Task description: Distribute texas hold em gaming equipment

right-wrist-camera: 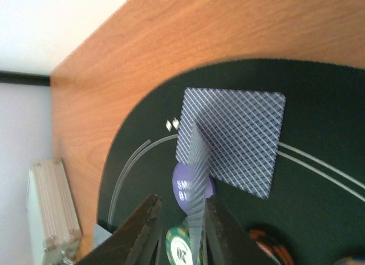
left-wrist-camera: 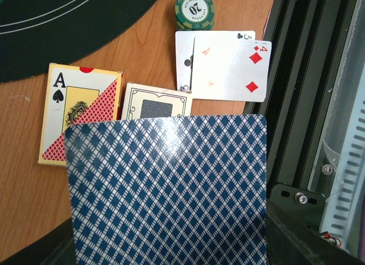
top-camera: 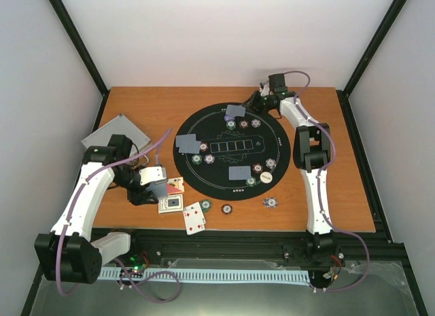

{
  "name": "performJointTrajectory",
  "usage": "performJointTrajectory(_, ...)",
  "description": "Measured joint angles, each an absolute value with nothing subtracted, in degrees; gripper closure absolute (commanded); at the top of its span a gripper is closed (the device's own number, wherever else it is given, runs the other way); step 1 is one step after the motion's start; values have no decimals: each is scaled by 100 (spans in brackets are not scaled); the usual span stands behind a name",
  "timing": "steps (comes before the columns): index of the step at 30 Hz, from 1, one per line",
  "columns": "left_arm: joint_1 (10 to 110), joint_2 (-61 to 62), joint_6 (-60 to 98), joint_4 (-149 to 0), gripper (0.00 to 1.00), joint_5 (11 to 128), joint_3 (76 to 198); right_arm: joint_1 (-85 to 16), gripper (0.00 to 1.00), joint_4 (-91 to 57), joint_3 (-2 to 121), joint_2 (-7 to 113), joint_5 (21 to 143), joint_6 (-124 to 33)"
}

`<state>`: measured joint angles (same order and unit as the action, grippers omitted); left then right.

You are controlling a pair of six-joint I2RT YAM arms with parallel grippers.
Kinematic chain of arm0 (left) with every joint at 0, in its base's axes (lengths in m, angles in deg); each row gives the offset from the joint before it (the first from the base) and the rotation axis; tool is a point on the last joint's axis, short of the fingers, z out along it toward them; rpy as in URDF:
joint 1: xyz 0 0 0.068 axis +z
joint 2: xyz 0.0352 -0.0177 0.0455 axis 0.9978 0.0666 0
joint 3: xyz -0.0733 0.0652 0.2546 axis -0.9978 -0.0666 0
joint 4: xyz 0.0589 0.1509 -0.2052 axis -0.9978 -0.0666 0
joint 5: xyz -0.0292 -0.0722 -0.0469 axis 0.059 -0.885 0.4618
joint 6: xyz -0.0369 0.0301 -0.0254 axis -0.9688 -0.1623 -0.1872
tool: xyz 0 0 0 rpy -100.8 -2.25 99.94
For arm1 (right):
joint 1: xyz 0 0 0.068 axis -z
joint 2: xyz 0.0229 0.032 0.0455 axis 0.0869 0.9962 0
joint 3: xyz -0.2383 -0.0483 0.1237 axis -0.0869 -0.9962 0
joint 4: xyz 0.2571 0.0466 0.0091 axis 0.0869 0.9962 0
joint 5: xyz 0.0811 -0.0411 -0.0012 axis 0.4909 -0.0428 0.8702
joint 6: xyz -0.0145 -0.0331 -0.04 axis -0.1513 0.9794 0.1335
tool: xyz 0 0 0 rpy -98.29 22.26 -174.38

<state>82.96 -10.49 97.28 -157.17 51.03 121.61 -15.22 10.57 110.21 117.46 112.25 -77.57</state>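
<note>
- My right end effector (right-wrist-camera: 183, 205) hangs over the far side of the black mat (right-wrist-camera: 325, 100). Its fingers are slightly spread around a playing card on edge (right-wrist-camera: 197, 174). A gap shows between one finger and the card, which leans toward the other, so I judge it loose rather than pinched.
- Just beyond it, a face-down card (right-wrist-camera: 239, 134) lies flat on the mat. The purple small-blind disc (right-wrist-camera: 181, 185) and a green chip (right-wrist-camera: 178, 245) sit just nearer me.
- To do this well, I would widen the fingers only enough for the card to tip back-up onto the face-down card. Then I would rise straight, so neither finger drags it or clips the chips.
- The risk I see is the card toppling toward the disc and landing propped on it, or showing its face.
- My left end effector (top-camera: 158, 187) sits off the mat's near-left edge, above the desk (left-wrist-camera: 34, 219). Its fingers are hidden behind the blue-backed card (left-wrist-camera: 165, 191), which it carries clear of the desk, so I take them as pinching it.
- Below that card lie a card box (left-wrist-camera: 80, 114), a second, white-bordered card (left-wrist-camera: 154, 105) box, the four of diamonds (left-wrist-camera: 234, 71) and a stack of green chips (left-wrist-camera: 195, 9).
- That arm should wait level until the far seat is settled.
</note>
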Motion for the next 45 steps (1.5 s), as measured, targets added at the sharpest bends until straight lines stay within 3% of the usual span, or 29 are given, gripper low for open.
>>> performJointTrajectory(2, 8294, -1049, 9713, -15748, 99, 5103, 12172, -1520, 58, 1199, 10855, 11564, 11136, -7613)
performJointTrajectory(11, 8294, -1051, 9554, -15772, 99, 5046, 12303, -1603, 32, 1238, 8482, 9287, 10972, -7237)
performJointTrajectory(17, 8294, -1051, 9440, -15772, 99, 5031, 12314, -2781, 20, 316, 6469, 7427, 10998, -7589)
performJointTrajectory(22, 8294, -1093, 9418, -15774, 99, 5038, 12314, -4519, 20, -847, 4812, 6487, 11075, -8371)
performJointTrajectory(27, 8294, -1180, 9418, -15790, 99, 5040, 12314, -5537, 21, -1830, 3984, 6251, 10869, -9138)
performJointTrajectory(36, 8294, -1191, 9425, -15835, 99, 5035, 12314, -6451, 23, -3474, 3678, 6509, 10699, -10045)
performJointTrajectory(45, 8294, -1312, 9462, -15940, 99, 5025, 12312, -6613, 25, -4112, 3999, 7280, 10749, -10498)
